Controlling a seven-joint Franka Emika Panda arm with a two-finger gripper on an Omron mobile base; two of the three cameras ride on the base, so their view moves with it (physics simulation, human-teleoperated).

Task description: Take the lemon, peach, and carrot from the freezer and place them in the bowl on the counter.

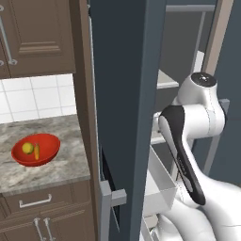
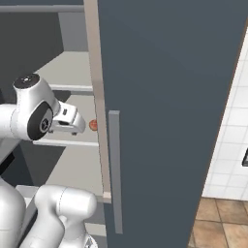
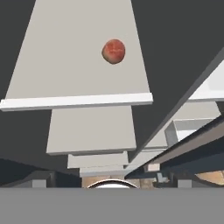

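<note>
Inside the open freezer [image 1: 127,94], the peach [image 3: 113,51] sits alone on a grey shelf [image 3: 65,65], straight ahead of the claw [image 2: 72,127], whose jaws stand wide and empty. A reach forward should meet it.

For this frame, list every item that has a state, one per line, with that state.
freezer: door open, shelves exposed.
white drawer: pulled out.
peach: resting on a grey freezer shelf, not held.
lemon: lying in the bowl.
carrot: lying in the bowl beside the lemon.
bowl: upright on the counter.
tool: open, holding nothing, near the peach's shelf.
</note>
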